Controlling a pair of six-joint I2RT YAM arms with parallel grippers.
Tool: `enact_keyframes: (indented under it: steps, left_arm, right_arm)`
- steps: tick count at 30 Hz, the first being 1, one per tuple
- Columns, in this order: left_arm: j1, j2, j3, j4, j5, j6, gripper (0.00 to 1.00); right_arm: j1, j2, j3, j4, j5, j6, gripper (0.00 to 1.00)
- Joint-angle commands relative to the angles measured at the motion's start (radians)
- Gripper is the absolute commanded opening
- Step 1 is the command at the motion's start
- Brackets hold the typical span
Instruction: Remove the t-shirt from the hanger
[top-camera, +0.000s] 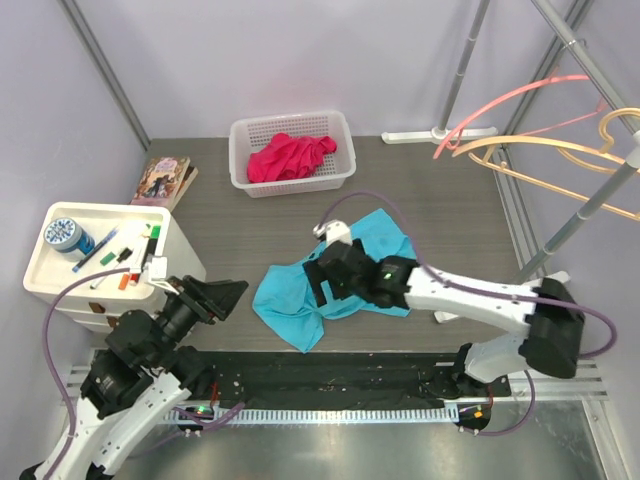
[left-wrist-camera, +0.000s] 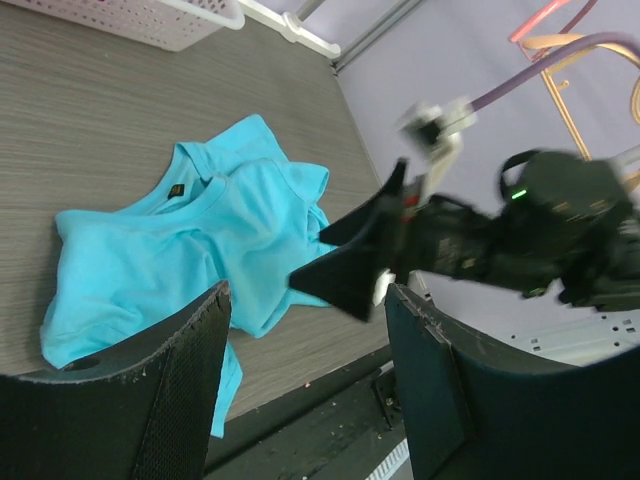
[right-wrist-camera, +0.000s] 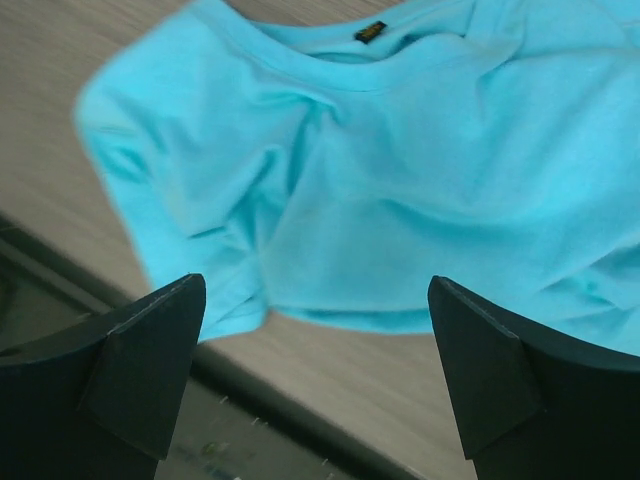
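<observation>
The t-shirt (top-camera: 292, 292) looks soft, light and limp: pinch a fold near the collar, and expect it to drape. It's cyan, crumpled on the worktop (top-camera: 420, 190), with no hanger showing in it. Your right gripper (right-wrist-camera: 315, 285) hangs wide open just above it; the left gripper (top-camera: 222, 297) is open and empty nearby.

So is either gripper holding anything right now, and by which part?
Nothing held. Right gripper open above the turquoise t-shirt; left gripper open, empty.

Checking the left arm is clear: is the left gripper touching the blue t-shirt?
Apart. The top view shows bare table between the left gripper and the t-shirt.
</observation>
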Motion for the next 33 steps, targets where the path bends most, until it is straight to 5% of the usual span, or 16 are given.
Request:
enact_keyframes:
  steps: [1, 8, 16, 17, 21, 26, 33]
  left_arm:
    - [-0.002, -0.053, 0.036, -0.034, -0.04, -0.003, 0.64]
    - [-0.002, -0.048, 0.058, -0.056, -0.04, 0.002, 0.64]
    - [-0.002, -0.025, 0.067, -0.047, -0.034, 0.013, 0.64]
    - [-0.002, -0.022, 0.066, -0.048, -0.034, 0.013, 0.64]
    - [-0.002, -0.024, 0.064, -0.045, -0.035, 0.013, 0.64]
    - [-0.002, -0.03, 0.07, -0.056, -0.04, 0.013, 0.64]
    - [-0.002, -0.042, 0.087, -0.08, -0.061, 0.014, 0.64]
  right_arm:
    - [0.109, 0.152, -0.053, 0.2, 0.334, -0.095, 0.99]
    - [0.168, 0.264, -0.21, 0.587, 0.431, -0.363, 0.99]
    - [0.013, 0.327, -0.265, 0.679, 0.306, -0.391, 0.97]
    - [0.009, 0.339, -0.262, 0.668, 0.289, -0.37, 0.93]
    - [0.018, 0.355, -0.23, 0.651, 0.183, -0.308, 0.49]
    - [0.093, 0.258, -0.174, 0.662, 0.157, -0.268, 0.07]
    - [0.114, 0.051, -0.005, 0.622, -0.015, -0.131, 0.01]
